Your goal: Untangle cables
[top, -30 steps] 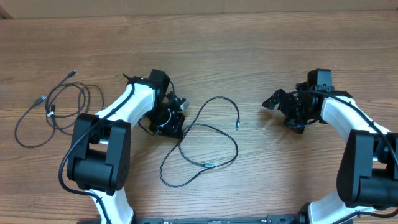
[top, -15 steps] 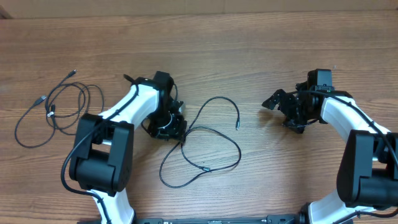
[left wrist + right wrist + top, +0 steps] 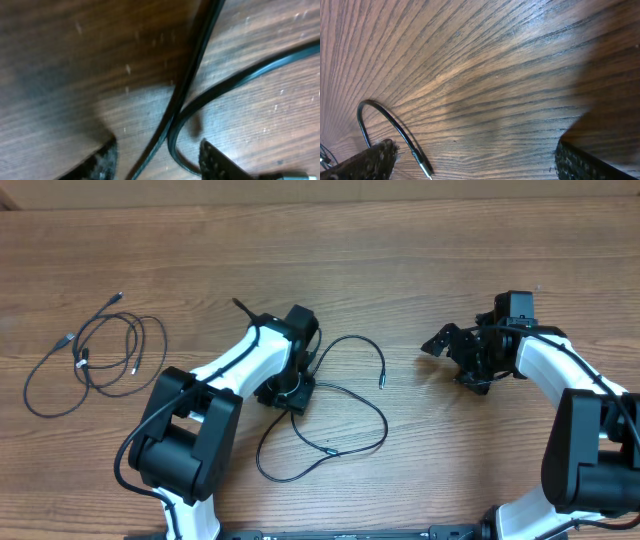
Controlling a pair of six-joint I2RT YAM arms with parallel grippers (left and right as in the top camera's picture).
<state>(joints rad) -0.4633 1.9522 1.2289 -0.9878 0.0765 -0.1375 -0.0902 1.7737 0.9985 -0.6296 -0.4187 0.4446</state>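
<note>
As strands of cable (image 3: 186, 85) cross between its parted jaws, left gripper (image 3: 156, 160) looks poised to pinch both; right gripper (image 3: 477, 160) hangs empty, jaws spread wide.

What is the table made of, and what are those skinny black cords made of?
The table looks like wood: brown, long grain lines, a soft shine, though it could be a wood-look coating. The cords look like rubber or plastic: black, smooth, slightly glossy, and bent into loops. Their little tips look silvery, probably metal.
</note>
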